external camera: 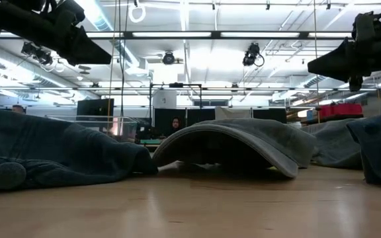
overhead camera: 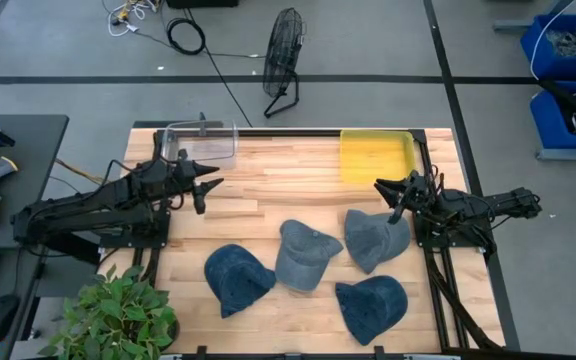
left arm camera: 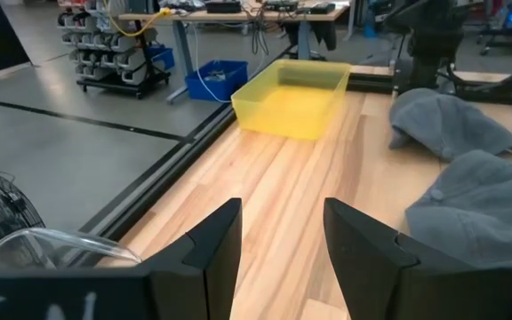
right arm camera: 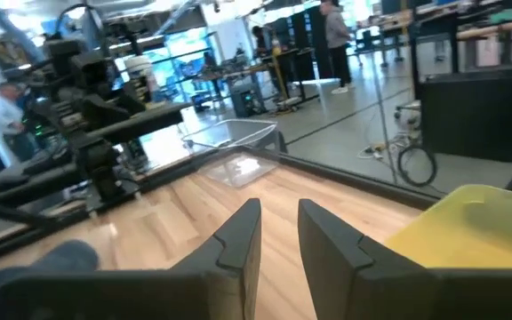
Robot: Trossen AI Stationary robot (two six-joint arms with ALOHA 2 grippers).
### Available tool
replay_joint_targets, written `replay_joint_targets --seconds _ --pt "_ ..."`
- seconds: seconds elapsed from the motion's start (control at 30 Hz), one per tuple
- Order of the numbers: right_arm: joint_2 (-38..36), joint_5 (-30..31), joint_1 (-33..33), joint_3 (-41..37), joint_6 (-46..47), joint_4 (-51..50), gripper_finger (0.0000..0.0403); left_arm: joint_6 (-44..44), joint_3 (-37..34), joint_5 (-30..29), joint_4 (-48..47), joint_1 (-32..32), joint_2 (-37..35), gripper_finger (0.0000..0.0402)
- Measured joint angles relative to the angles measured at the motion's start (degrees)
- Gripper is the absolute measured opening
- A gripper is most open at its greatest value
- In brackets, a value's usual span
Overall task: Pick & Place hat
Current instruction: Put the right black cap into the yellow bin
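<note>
Across the lower middle of the high view, 4 hats are lying on the wooden table (overhead camera: pixel 268 175): a dark blue hat (overhead camera: pixel 236 279), a grey-blue hat (overhead camera: pixel 305 255), a grey hat (overhead camera: pixel 373 238) and another blue hat (overhead camera: pixel 372 305). Judging ahead, the soft crowns sitting close together could let 2 hats drag along, or a brim slip free. The left gripper (overhead camera: pixel 208 184) is hovering spread and empty, as is the right gripper (overhead camera: pixel 383 186), narrower, near the yellow bin (overhead camera: pixel 376 155).
</note>
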Motion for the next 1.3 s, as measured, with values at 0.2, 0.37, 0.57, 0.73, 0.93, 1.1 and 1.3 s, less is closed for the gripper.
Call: replay_joint_targets --seconds 0.2,0.37,0.57,0.73,0.93,1.1,1.3 --pt "0.2 -2.9 0.0 4.2 -1.5 2.3 0.0122 -0.3 0.0 -0.4 0.1 0.0 0.0 0.0165" --pt "4.5 -5.2 0.0 8.6 0.2 3.3 0.0175 -0.3 0.0 -0.4 0.0 0.0 0.0 0.0165" --pt "17.1 -7.8 0.0 16.3 3.3 1.9 0.0207 -0.3 0.0 -0.4 0.0 0.0 0.0 0.0165" --pt "31.2 -11.7 0.0 28.4 12.4 -9.3 0.0208 -0.4 0.0 -0.4 0.0 0.0 0.0 0.0165" --pt "50.3 -16.5 0.0 43.9 32.1 -39.1 0.0208 -0.4 0.0 -0.4 -0.1 0.0 0.0 0.0165" --pt "63.6 -22.8 0.0 51.0 43.3 -56.6 0.0208 -0.4 0.0 -0.4 -0.2 0.0 0.0 0.0165" --pt "74.3 -29.9 0.0 51.3 50.1 -61.9 0.0208 -1.9 0.0 -0.4 -0.5 0.0 0.0 0.0165"
